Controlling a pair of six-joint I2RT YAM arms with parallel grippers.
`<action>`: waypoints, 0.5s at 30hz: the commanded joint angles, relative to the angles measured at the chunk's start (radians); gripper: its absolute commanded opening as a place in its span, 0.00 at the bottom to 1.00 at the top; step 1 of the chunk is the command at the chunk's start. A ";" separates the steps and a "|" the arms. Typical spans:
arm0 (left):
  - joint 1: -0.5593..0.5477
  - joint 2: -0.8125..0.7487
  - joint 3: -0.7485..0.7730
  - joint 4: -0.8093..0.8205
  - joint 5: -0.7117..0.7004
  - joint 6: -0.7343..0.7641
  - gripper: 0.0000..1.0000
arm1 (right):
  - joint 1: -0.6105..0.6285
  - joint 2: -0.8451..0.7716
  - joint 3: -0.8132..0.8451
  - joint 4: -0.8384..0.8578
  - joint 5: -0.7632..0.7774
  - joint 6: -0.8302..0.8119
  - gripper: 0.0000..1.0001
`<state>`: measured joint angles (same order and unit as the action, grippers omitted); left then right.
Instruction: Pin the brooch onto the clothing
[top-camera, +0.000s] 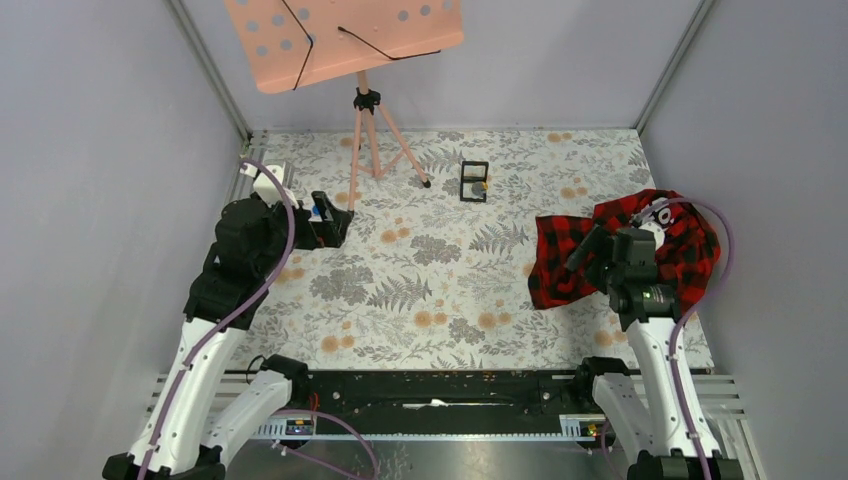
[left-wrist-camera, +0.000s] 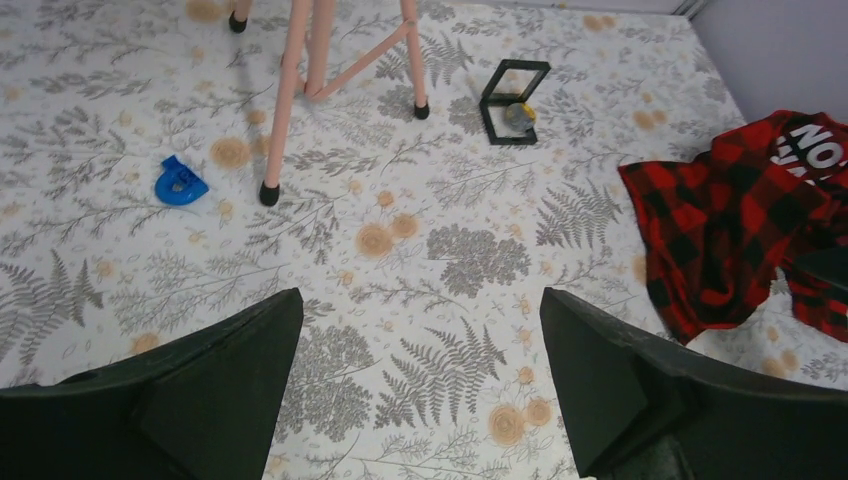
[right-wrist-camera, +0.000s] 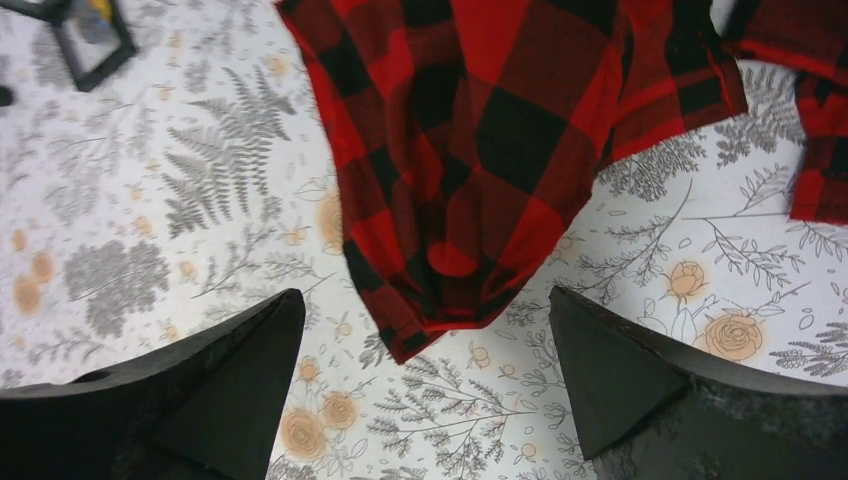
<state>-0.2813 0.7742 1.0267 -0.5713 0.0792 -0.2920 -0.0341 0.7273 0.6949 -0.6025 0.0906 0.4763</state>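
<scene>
Both sets of jaws gape wide and hold nothing: my left gripper (left-wrist-camera: 420, 296) hangs over the floral tablecloth (left-wrist-camera: 420, 250), my right gripper (right-wrist-camera: 425, 293) above a corner of the clothing (right-wrist-camera: 480, 150), which lies crumpled at the right of the overhead frame. Farther up, near centre, the brooch (left-wrist-camera: 518, 113) seems to sit in the black frame box (left-wrist-camera: 508, 140), well apart from the clothing. I judge it could slip from such broad fingers, or its pin could catch bunched layers. Count: one brooch, one clothing, one box, one blue piece (left-wrist-camera: 180, 185), one pink stand (top-camera: 340, 40), two grippers.
</scene>
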 joint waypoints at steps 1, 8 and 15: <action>-0.004 -0.011 -0.019 0.108 0.072 -0.006 0.99 | -0.020 0.049 -0.047 0.075 0.081 0.069 1.00; 0.002 -0.076 -0.137 0.104 0.048 -0.009 0.99 | -0.079 0.128 -0.142 0.186 0.045 0.117 1.00; 0.061 -0.119 -0.171 0.109 0.063 -0.015 0.99 | -0.079 0.316 -0.121 0.216 -0.031 0.157 0.91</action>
<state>-0.2592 0.6804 0.8551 -0.5262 0.1169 -0.2962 -0.1108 0.9733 0.5541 -0.4351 0.0971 0.5922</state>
